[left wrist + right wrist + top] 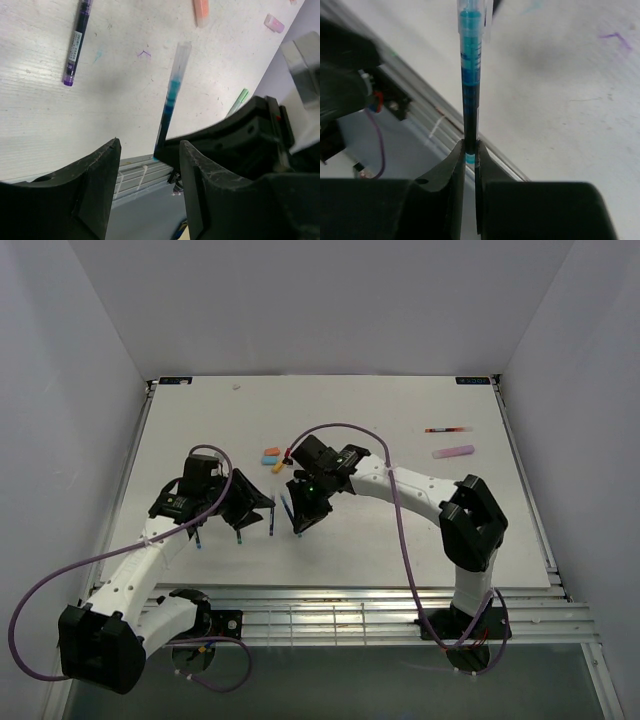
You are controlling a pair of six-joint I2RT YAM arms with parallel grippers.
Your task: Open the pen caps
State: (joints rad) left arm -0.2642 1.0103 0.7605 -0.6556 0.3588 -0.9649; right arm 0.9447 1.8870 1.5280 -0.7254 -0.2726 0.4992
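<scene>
White tabletop (380, 550) under both arms; right gripper (470, 147) clamped on tail end of blue pen (470, 100), barrel running straight out from its jaws to the pale cap (470, 20) at the far tip; left gripper (150, 145) empty, jaws apart, cap lying ahead of its gap

The blue pen (470, 75) runs off the top edge of the right wrist view, so its clear cap (472, 6) shows only in part. Its lower end shows between the right gripper's (470, 150) fingers. Left of the pen, the dark, blurred shape (342, 75) is the left gripper.

In the left wrist view, a purple pen (76, 45) left of the blue pen and an orange cap (201, 11) right of its tip are cut by the top edge. A green pen (239, 101) to its right is half hidden behind the right gripper.

From above, the thin pen (447, 429) far right of it is too small to tell cap from barrel.
</scene>
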